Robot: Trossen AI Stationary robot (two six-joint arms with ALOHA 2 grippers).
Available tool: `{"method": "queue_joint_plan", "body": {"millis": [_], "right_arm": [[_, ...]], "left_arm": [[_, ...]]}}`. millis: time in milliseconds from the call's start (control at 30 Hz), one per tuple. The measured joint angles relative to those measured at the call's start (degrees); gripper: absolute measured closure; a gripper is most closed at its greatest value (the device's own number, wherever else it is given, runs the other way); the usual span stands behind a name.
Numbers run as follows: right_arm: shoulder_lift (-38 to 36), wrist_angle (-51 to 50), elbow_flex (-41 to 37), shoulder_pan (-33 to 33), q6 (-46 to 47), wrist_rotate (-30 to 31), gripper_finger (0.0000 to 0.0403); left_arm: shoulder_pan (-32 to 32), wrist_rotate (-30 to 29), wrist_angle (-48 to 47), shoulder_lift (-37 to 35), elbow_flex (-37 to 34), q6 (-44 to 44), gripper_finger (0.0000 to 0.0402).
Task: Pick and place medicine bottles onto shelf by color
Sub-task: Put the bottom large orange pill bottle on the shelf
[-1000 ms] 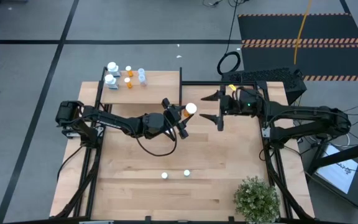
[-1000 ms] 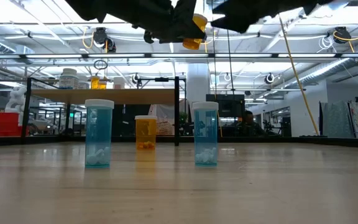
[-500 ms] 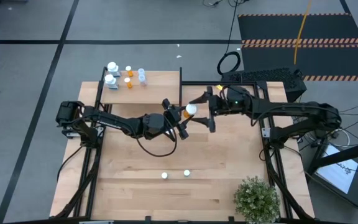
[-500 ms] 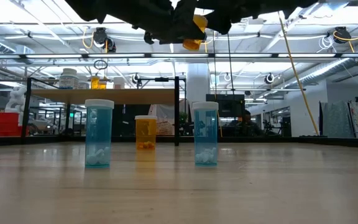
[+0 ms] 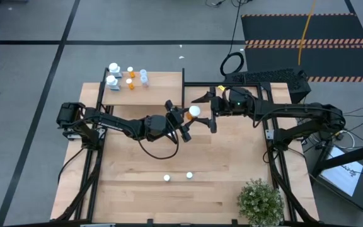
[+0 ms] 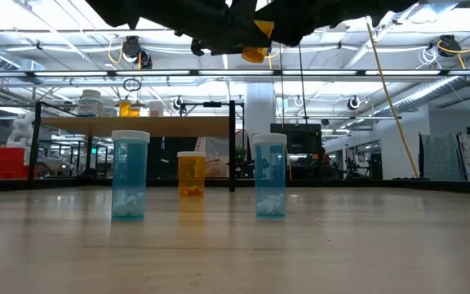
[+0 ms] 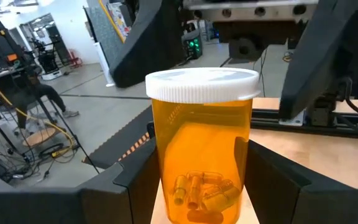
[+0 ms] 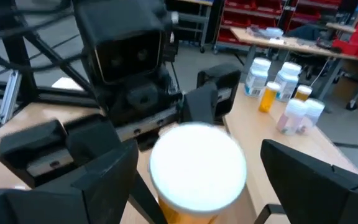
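Note:
An orange medicine bottle (image 7: pixel 201 149) with a white cap (image 5: pixel 194 111) hangs high above the table's middle, with my left gripper (image 5: pixel 186 118) shut on it. My right gripper (image 5: pixel 206 111) is open. Its fingers stand on either side of the bottle's cap (image 8: pixel 197 163) with a gap on each side, touching nothing. Two bluish bottles (image 6: pixel 130 186) (image 6: pixel 270 175) and one orange bottle (image 6: pixel 191 173) stand on the tabletop. The shelf (image 5: pixel 159 88) at the far left carries several bottles (image 5: pixel 128 77). My left gripper pinches the orange bottle's lower body (image 7: pixel 166 171) between its two fingers, one on each side. The fingers come level from the table's left side. The bottle stands upright in the hold, cap up and pills at its bottom, lifted clear of the table.
A green potted plant (image 5: pixel 259 202) stands at the near right corner. The shelf's black upright panel (image 5: pixel 183 85) rises just beyond the two grippers. The caps of two table bottles (image 5: pixel 167 178) (image 5: pixel 190 175) show a little in front of the table's middle.
My right gripper has moved toward the table's left, up to the held orange bottle, so its fingers now stand either side of the cap. The bottle has stayed where it was.

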Motion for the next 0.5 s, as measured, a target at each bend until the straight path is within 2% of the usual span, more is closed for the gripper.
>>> {"method": "queue_joint_plan", "body": {"millis": [500], "right_arm": [[1.33,0.50,0.00,0.00,0.74,-0.19,0.0115]], "left_arm": [[0.00,0.22,0.13,0.00,0.00,-0.15,0.0195]]}}
